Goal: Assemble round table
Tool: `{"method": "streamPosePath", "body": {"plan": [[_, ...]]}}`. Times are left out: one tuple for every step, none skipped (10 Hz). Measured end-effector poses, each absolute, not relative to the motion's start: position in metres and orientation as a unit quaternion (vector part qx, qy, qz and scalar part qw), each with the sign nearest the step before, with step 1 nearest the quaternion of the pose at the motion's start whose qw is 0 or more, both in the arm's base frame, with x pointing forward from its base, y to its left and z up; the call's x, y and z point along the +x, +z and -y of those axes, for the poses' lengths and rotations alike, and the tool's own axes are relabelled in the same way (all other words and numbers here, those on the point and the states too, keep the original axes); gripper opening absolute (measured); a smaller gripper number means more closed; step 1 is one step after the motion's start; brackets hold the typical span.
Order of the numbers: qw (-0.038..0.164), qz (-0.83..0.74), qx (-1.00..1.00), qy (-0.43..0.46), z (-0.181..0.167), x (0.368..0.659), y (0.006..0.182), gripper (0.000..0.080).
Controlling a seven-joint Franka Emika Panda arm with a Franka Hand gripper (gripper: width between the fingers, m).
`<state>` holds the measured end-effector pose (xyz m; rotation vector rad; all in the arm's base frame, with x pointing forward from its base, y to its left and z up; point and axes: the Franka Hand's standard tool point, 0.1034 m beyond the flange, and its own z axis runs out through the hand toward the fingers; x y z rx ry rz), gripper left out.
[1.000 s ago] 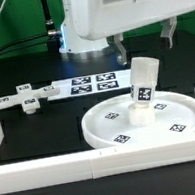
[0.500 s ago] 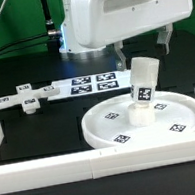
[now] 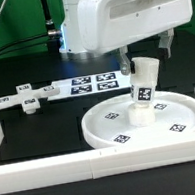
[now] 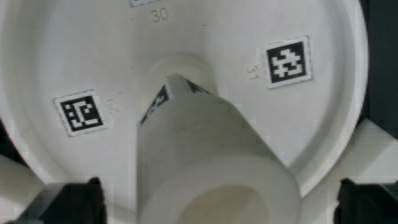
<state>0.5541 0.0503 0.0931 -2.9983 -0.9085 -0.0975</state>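
Exterior view showed the post (image 3: pixel 144 82) with its foot in the hub at the middle of the disc (image 3: pixel 94 132), leaning toward the exterior view's right, which I judged meant it was entered there but not yet seated square. The jaws were released, spread to either side of the post's upper end and, so far as the wrist view told, not touching it, probably placed to close and turn it home. Both parts were white plastic: the post a stubby tagged cylinder, the disc broad, rimmed and tagged, flat on the black surface (image 3: pixel 30 136).
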Motion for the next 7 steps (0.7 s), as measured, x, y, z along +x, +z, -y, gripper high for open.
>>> {"method": "streamPosePath", "body": {"plan": [[0.004, 0.296, -0.955, -0.031, -0.0492, 0.5543, 0.0921, 0.0649], [0.003, 0.301, -0.953, -0.031, -0.0465, 0.5552, 0.0918, 0.0649], [0.003, 0.304, -0.952, -0.031, -0.0456, 0.5555, 0.0921, 0.0649], [0.003, 0.307, -0.951, -0.03, -0.0442, 0.5557, 0.0922, 0.056], [0.002, 0.31, -0.95, -0.031, -0.0426, 0.5567, 0.0929, 0.0412], [0.002, 0.316, -0.948, -0.031, -0.0406, 0.5571, 0.0928, 0.0412], [0.002, 0.317, -0.948, -0.032, -0.0407, 0.5574, 0.093, 0.0412]]}}
